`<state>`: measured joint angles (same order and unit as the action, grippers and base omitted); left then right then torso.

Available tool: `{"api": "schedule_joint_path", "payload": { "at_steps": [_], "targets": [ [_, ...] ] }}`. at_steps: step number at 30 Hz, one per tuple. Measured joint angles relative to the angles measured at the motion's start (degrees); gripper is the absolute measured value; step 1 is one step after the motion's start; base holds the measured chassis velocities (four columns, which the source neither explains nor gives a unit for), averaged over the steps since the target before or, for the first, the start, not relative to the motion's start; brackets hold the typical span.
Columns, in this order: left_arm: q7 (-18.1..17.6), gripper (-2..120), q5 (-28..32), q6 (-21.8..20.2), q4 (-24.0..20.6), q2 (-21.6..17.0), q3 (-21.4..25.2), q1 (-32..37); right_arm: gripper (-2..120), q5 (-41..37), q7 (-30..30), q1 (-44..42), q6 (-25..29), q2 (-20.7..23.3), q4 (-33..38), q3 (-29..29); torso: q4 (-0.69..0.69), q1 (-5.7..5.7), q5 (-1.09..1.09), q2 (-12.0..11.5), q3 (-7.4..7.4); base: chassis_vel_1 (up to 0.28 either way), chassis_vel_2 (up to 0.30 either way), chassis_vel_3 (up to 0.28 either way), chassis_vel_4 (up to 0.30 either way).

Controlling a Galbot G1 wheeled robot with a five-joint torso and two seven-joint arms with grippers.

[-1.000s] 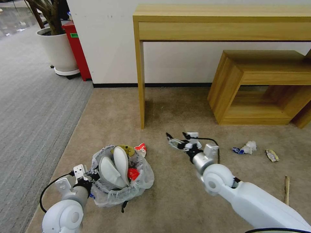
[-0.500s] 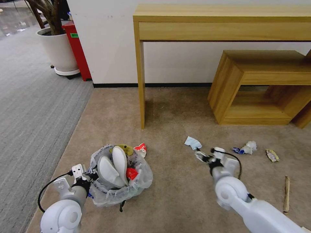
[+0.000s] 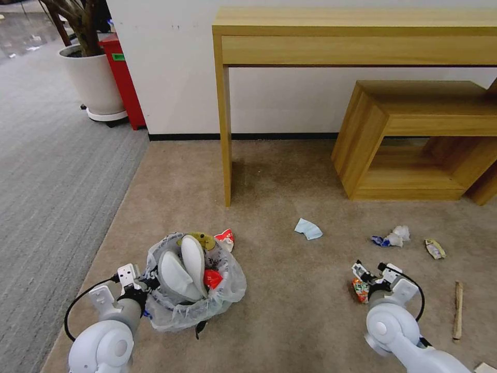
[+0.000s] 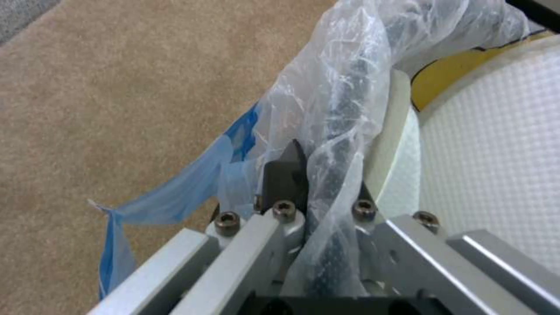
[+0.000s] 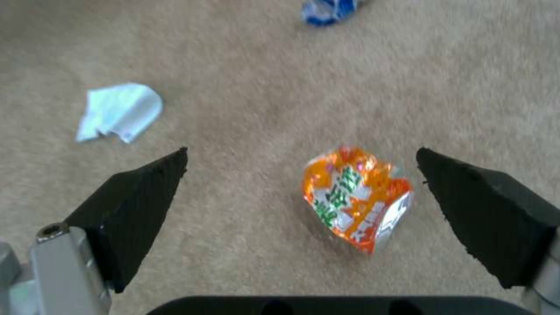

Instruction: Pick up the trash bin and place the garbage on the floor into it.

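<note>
Head view high over floor (image 3: 290, 300), wrist views close, shared carpet

Beige carpet floor (image 3: 290, 171) — resting directly on it: blue paper scrap (image 3: 308, 228), orange crushed wrapper (image 5: 355, 197), crumpled wrapper (image 3: 394, 236), small packet (image 3: 434, 248), wooden stick (image 3: 457, 311).

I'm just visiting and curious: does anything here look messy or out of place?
Yes. Litter lies scattered on the beige carpet: an orange wrapper, a pale blue scrap, crumpled paper and a stick. Two white slippers poke out of the overfilled bin.
</note>
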<state>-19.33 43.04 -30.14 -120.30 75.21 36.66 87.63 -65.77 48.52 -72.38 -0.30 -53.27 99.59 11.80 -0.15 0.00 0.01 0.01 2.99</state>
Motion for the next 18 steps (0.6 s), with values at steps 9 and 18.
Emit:
{"api": "schedule_joint_path", "payload": {
  "at_steps": [9,18],
  "targets": [
    [0.0,1,0.4,0.0,0.1,-0.4,0.3,-0.2,100,-0.2,-0.6,2.5,0.5,-2.5,-8.8,-1.0,0.0,0.0,-0.01,0.0,0.0,0.0,0.0,0.0,0.0],
    [-0.2,1,0.7,0.0,0.7,-0.6,0.1,-0.8,100,-0.7,-0.6,2.3,2.1,-3.1,-13.4,0.5,-0.01,0.0,-0.02,0.0,0.0,0.0,0.0,0.0,0.0]
  ]
}}
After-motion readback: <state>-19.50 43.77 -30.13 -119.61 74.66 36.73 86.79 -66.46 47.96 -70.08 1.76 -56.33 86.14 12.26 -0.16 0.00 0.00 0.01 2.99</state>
